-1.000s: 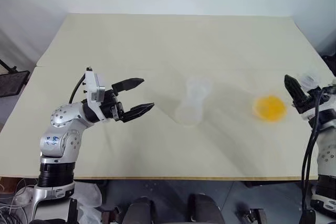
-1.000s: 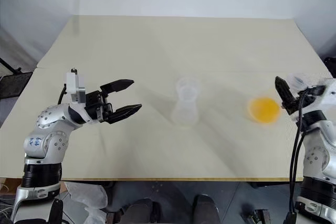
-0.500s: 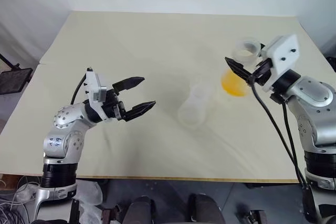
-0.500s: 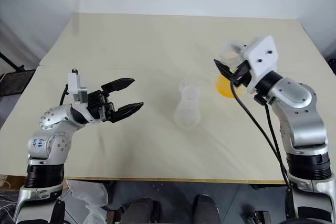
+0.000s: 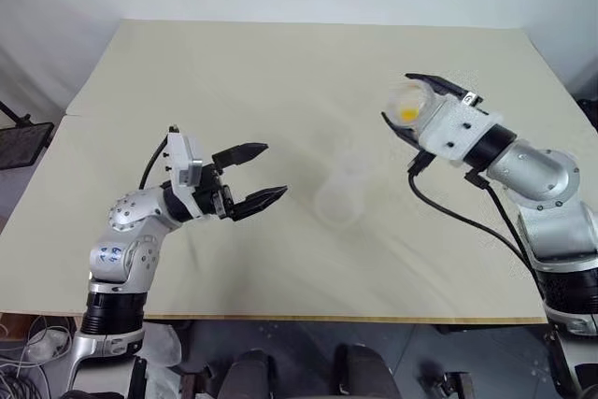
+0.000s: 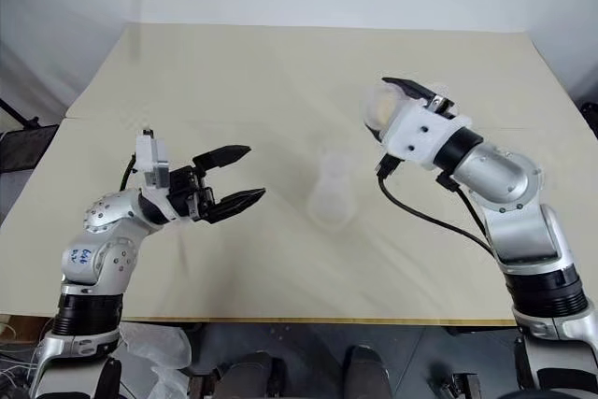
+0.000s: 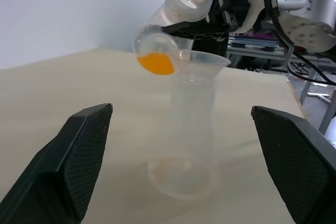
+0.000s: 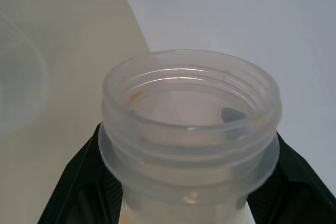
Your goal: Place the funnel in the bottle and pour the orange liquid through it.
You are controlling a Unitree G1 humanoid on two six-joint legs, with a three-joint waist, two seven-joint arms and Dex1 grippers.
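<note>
While the left gripper hovered wide open beside the bottle with the funnel seemingly seated in it, the right gripper clamped a tilted flask of orange liquid just above.

Frosted translucent plastic bottle, clear glossy plastic funnel, smooth matt cream table.

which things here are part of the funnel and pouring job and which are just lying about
Part of the job:
- funnel, seated in the bottle's neck
- bottle, standing on the table
- flask with the orange liquid, tilted in the right gripper
- left gripper, open, beside the bottle

Just lying about:
- only the table itself
</note>
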